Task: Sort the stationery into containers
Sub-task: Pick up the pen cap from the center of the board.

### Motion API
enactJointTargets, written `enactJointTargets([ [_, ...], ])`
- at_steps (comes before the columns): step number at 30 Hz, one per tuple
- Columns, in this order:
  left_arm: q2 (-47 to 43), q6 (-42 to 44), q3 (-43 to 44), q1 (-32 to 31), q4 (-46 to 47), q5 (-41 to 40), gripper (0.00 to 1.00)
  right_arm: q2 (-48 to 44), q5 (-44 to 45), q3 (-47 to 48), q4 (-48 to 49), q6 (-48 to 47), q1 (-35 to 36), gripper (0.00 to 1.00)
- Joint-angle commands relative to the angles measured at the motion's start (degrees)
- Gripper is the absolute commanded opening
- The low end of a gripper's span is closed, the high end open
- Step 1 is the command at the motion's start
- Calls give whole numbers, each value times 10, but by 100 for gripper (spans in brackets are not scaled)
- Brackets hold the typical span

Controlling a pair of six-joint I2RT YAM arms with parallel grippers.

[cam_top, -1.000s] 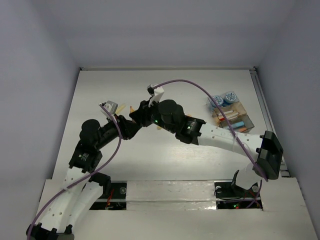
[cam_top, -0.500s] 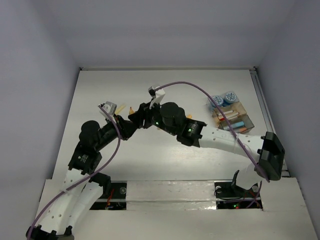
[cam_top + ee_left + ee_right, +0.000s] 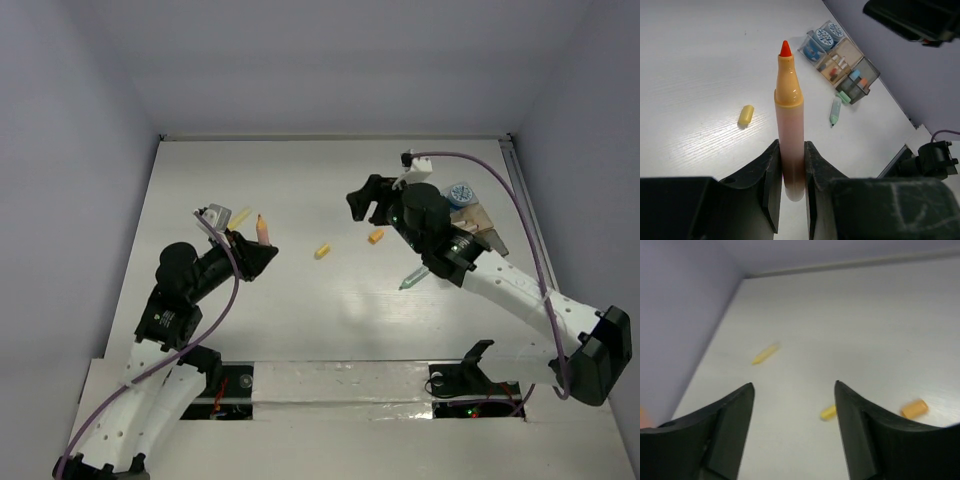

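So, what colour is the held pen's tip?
Red-orange. The pen shows best in the left wrist view.

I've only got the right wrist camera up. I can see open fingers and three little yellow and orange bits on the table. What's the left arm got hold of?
Observer: The left gripper is shut on an orange pen, gripped near its blunt end.
Operator: Okay, and where are the containers?
Observer: The containers sit grouped near the right edge of the table, out of your camera's sight.
Operator: Anything loose near them?
Observer: A light-green pen lies on the table just outside them, not in any tray.
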Motion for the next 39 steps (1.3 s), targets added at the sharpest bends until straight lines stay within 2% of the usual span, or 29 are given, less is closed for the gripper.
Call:
enactJointTargets([
  [1,-7,9,3,1,25,29,0,28,24,-42,-123,24,-49,79],
  [4,-6,9,1,1,26,38,0,73,43,-41,-167,30,-87,86],
  [12,-15,9,0,1,26,45,0,196,13,-7,-166,41,-145,88],
  [18,-22,9,-1,1,23,40,0,274,8,24,-164,54,-151,83],
  [30,-27,9,1,-14,19,32,0,362,-6,78,-156,57,-168,77],
  [35,-28,9,1,-14,18,32,0,383,-10,93,-156,55,-168,70],
  [37,-27,9,2,-14,18,31,0,392,-19,98,-152,54,-168,64],
  [39,-27,9,2,-14,18,31,0,398,-20,101,-154,53,-168,63],
])
